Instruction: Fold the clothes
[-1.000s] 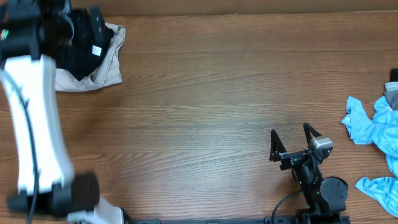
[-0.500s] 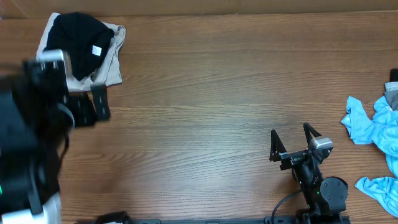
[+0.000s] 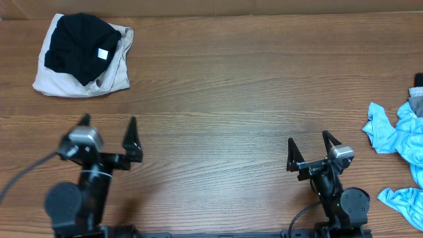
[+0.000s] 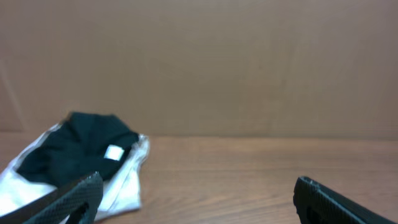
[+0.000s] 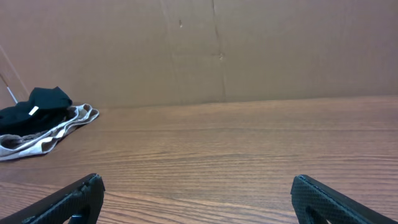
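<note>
A folded black garment (image 3: pixel 78 48) with a small white label (image 3: pixel 102 54) lies on an off-white garment (image 3: pixel 112 74) at the table's far left corner. Both show in the left wrist view, black (image 4: pixel 68 146) on off-white (image 4: pixel 121 183), and in the right wrist view (image 5: pixel 28 112). Crumpled light-blue clothes (image 3: pixel 396 135) lie at the right edge. My left gripper (image 3: pixel 108 135) is open and empty near the front left, well in front of the pile. My right gripper (image 3: pixel 309 151) is open and empty near the front right. Their fingertips frame bare wood in the left wrist view (image 4: pixel 196 205) and the right wrist view (image 5: pixel 198 202).
A brown cardboard wall (image 5: pixel 249 50) stands along the table's far edge. A second light-blue piece (image 3: pixel 403 201) lies at the front right corner. A small grey and black item (image 3: pixel 417 92) sits at the right edge above the blue clothes.
My left arm has drawn back from the pile at the far left to the front left, leaving the black garment on the off-white one. The right arm has not moved.
</note>
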Controlling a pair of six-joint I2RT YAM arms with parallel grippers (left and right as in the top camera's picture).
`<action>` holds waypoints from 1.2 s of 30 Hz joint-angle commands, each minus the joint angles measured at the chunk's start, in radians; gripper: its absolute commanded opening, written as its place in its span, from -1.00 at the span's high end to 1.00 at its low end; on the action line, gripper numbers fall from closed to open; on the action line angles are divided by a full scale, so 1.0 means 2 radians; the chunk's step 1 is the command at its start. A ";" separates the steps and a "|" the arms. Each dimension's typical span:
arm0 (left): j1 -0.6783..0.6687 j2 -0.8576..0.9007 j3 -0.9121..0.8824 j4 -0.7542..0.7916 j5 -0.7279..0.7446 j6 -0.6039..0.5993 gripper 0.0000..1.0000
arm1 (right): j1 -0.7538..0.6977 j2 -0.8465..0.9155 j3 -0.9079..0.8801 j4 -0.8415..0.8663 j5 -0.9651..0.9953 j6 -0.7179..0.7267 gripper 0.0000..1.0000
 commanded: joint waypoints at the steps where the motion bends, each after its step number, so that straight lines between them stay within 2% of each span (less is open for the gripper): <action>1: -0.016 -0.052 -0.071 0.041 0.006 -0.020 -1.00 | 0.003 -0.006 -0.005 0.002 0.005 0.004 -1.00; 7: -0.018 -0.124 -0.166 0.102 -0.001 -0.020 -0.99 | 0.003 -0.006 -0.005 0.002 0.005 0.004 -1.00; 13: -0.018 -0.175 -0.214 0.115 -0.002 -0.023 -0.99 | 0.003 -0.006 -0.005 0.002 0.005 0.004 -1.00; 21: -0.018 -0.176 -0.246 0.144 -0.002 -0.028 -0.99 | 0.003 -0.006 -0.005 0.002 0.005 0.004 -1.00; 32: -0.018 -0.176 -0.265 0.133 -0.005 -0.039 -1.00 | 0.003 -0.006 -0.005 0.002 0.005 0.004 -1.00; 36: -0.018 -0.176 -0.265 0.089 -0.007 -0.039 -1.00 | 0.003 -0.006 -0.005 0.002 0.005 0.004 -1.00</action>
